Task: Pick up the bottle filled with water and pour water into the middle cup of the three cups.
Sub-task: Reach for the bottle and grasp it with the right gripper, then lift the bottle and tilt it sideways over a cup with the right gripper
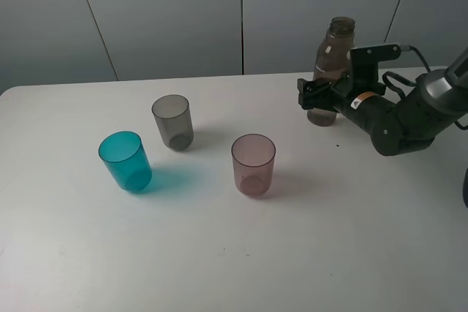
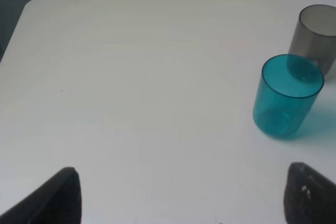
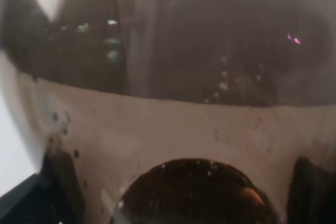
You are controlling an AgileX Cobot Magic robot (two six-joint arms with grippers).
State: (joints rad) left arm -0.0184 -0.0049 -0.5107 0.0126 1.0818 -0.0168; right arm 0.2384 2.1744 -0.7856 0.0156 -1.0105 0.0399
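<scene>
Smoky brown-grey bottle (image 1: pixel 335 56) stands upright on the white table (image 1: pixel 219 253), at its far right part as the high camera sees it, well apart from the three cups. Its narrow neck is open at the top. The right tool (image 1: pixel 313 99) is level with the lower part of the bottle, which it partly hides. Its jaws stand wide on either side of the bottle. In the right wrist view the bottle (image 3: pixel 173 77) fills almost the whole picture, and a dark finger (image 3: pixel 59 184) shows at each side. Whether the fingers touch the plastic cannot be told.

The three cups stand upright and apart from one another, left of the bottle. The middle cup (image 1: pixel 172 121), smoky grey, is the farthest back. The teal cup (image 1: pixel 126 161) is nearer the camera and to its left. The pinkish-mauve cup (image 1: pixel 254 164) is to its right, the closest of the three to the bottle.

The left tool (image 2: pixel 184 198) hangs over bare table with its jaws wide and nothing between them. Its camera sees the teal cup (image 2: pixel 286 98) with the middle cup (image 2: pixel 315 35) just behind it.
</scene>
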